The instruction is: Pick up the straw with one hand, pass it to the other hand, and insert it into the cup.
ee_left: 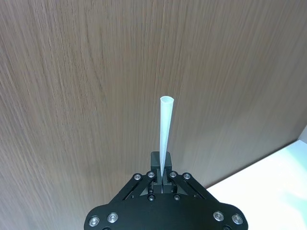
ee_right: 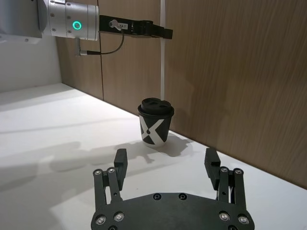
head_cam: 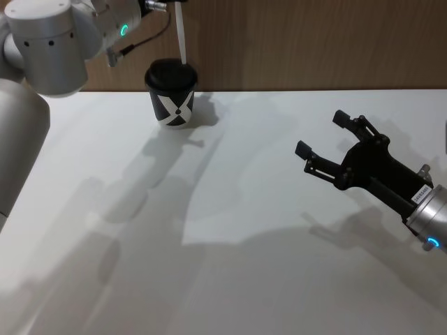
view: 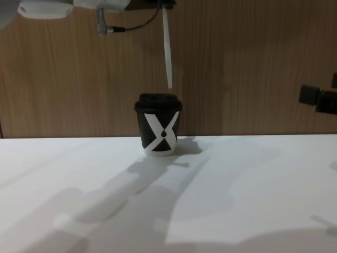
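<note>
- Directly above the cup (view: pixel 159 125) hangs the straw (view: pixel 167 50), nearly upright, with its lower end just clear of the black lid and not touching it.
- Whether that end sits over the lid's hole is hard to tell; in the head view it falls near the lid's rear edge.
- The straw's upper part is pinched between the closed fingers of the left gripper (ee_left: pixel 161 165), and a long stretch sticks out beyond them in the left wrist view.
- The left gripper sits high over the far edge of the table (head_cam: pixel 279 279), close to the wooden wall (view: pixel 253 52), on a silver wrist with a green ring and a black cable (ee_right: pixel 108 48).
- The cup stands upright on the table by the wall, its white X facing the robot.
- The right gripper (head_cam: pixel 321 132) hovers low over the table's right side, well apart from the cup, with its fingers spread wide, holding nothing and pointing towards the cup.
</note>
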